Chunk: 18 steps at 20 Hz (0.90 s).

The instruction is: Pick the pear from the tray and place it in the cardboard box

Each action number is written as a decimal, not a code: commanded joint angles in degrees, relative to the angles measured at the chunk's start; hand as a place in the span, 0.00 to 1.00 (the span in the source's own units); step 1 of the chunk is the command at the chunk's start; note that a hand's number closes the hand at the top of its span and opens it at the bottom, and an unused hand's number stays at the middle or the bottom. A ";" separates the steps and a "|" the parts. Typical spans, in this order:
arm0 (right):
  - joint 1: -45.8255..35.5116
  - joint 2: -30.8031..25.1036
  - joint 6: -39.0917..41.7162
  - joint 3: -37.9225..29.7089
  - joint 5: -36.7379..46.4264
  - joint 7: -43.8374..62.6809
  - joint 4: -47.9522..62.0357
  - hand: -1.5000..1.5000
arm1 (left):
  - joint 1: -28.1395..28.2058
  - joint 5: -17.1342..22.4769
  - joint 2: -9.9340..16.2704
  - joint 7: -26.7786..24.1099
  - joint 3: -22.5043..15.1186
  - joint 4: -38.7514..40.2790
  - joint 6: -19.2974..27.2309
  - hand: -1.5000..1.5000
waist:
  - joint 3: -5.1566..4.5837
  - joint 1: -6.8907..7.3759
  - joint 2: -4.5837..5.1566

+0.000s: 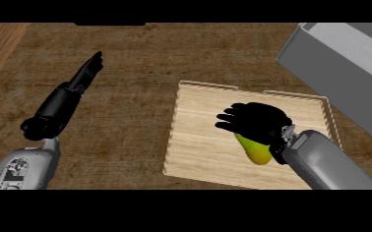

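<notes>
One glossy yellow-green pear (pixel 256 152) under right robot hand (pixel 254 120), pale wooden tray (pixel 196 142).

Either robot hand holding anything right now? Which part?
The right robot hand is open over the pear on the tray, covering its upper end; whether it grips is unclear. The left robot hand holds nothing.

We look down on a brown mottled counter (pixel 145 103). At ten o'clock a strip of wood-grain surface (pixel 10 42) borders it, lighter and reddish.
</notes>
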 commanded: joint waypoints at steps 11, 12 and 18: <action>-1.54 5.70 -13.22 -5.15 3.76 -9.10 7.01 1.00 | -2.02 -0.59 -1.53 1.50 1.39 0.64 -1.28 0.50 | 0.00 0.06 0.04; -2.44 7.81 -15.03 -9.48 1.98 -5.39 12.36 1.00 | 1.07 -0.51 -1.29 -1.09 1.17 -0.47 -1.19 0.50 | 0.02 0.89 0.27; -10.81 13.90 -20.93 -26.80 -1.46 9.15 24.68 1.00 | -1.64 -1.93 -1.60 -0.14 -0.09 0.83 -1.00 0.50 | 0.07 2.06 1.02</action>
